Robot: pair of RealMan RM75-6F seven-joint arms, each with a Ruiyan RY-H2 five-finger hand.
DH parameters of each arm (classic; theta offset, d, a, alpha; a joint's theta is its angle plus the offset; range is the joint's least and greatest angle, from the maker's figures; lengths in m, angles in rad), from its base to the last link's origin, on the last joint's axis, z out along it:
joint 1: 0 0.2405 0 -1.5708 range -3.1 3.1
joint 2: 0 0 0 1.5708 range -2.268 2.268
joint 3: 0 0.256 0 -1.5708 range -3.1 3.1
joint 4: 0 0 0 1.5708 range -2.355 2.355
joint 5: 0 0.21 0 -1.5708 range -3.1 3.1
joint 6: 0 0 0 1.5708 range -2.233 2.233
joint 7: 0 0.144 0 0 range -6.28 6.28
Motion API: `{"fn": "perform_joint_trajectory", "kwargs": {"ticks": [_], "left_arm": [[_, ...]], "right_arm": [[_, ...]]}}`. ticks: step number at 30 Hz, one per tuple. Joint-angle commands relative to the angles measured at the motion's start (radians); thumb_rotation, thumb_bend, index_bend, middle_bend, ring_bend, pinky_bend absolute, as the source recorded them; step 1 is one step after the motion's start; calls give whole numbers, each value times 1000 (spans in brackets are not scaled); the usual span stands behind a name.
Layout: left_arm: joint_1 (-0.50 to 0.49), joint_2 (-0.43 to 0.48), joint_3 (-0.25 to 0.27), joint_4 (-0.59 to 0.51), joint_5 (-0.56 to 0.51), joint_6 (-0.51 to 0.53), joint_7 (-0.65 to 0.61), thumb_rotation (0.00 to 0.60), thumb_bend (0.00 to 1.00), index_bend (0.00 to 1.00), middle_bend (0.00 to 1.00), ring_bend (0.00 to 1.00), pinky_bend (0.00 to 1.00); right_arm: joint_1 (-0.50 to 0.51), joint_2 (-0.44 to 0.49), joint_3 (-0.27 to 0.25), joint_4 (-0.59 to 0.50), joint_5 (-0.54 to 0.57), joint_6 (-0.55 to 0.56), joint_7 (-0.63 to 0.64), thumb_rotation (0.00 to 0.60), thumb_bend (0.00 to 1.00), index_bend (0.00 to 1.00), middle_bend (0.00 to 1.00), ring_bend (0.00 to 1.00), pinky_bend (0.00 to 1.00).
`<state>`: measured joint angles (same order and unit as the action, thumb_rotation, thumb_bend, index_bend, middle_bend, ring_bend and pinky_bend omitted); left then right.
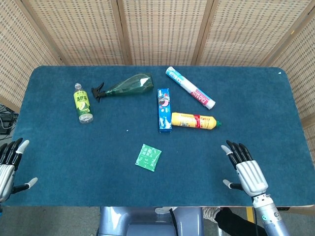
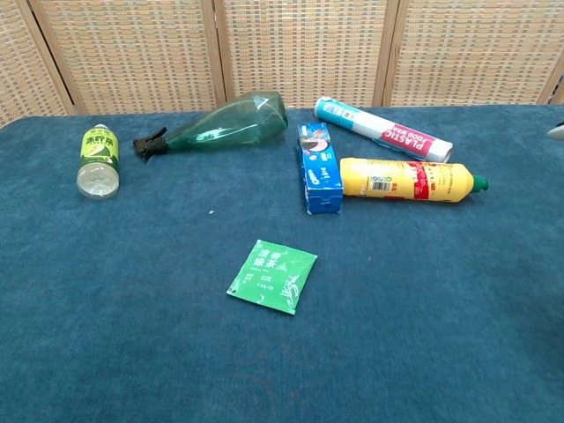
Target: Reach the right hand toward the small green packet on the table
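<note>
Since the right hand (image 1: 248,173), fingers spread and empty, hovers well apart from the packet (image 1: 148,157), nearly the whole reach looks left to do

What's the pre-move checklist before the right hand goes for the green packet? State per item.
1. Small green packet lies flat on the table, uncovered: ok.
2. Right hand holds nothing, fingers spread: ok.
3. Path from right hand to packet crosses bare cloth only; yellow bottle and blue box lie further back: ok.
4. Right hand at the packet: not ok, a wide stretch of table lies between them.
5. Left hand at the near left edge, off the path: ok.
6. Height of right hand above the cloth: ok, well clear.
</note>
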<state>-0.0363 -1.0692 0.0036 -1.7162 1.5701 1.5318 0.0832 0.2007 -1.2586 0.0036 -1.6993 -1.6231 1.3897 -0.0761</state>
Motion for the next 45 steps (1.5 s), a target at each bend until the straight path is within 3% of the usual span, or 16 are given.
{"fn": "perform_joint_trajectory", "kwargs": {"ticks": [1,14,16,17,19,22,24,27,35,45], "left_arm": [[1,1,0,-1,1,2,-1,592,44,0,0,0,0],[4,7,-2,-3,-4,6,-10,593,43,0,0,0,0],[5,8,-3,-3,-8,5,-12,591,43,0,0,0,0],[4,8,-3,-3,-9,4,-13,592,44,0,0,0,0],[4,8,-3,-3,-9,4,-11,591,44,0,0,0,0],[4,6,-2,-4,-3,6,-6,594,44,0,0,0,0],[5,6,-3,-5,-3,8,-6,594,44,0,0,0,0],[4,5,-5,-2,-7,7,-9,593,44,0,0,0,0],[2,4,-9,8,-13,4,-31,592,44,0,0,0,0],[-3,4,-7,20,-20,-13,-48,592,44,0,0,0,0]], "right_arm": [[0,-1,-1,1,-2,0,0,600,57,0,0,0,0],[3,-16,4,8,-18,14,-7,600,57,0,2,0,0],[5,-28,13,12,-25,27,-6,600,64,0,49,8,4],[6,-36,18,15,-30,34,-8,600,68,0,129,61,42],[23,-58,39,25,-46,42,-23,600,82,0,357,264,192],[69,-76,61,10,-35,-26,-107,600,143,0,705,625,490],[105,-89,78,-12,-17,-82,-186,600,173,0,818,747,586],[153,-118,93,-43,35,-177,-290,600,231,24,911,871,696],[262,-209,120,-88,270,-382,-538,600,374,93,952,953,790],[367,-320,121,-113,518,-454,-736,600,658,81,972,975,812]]}}
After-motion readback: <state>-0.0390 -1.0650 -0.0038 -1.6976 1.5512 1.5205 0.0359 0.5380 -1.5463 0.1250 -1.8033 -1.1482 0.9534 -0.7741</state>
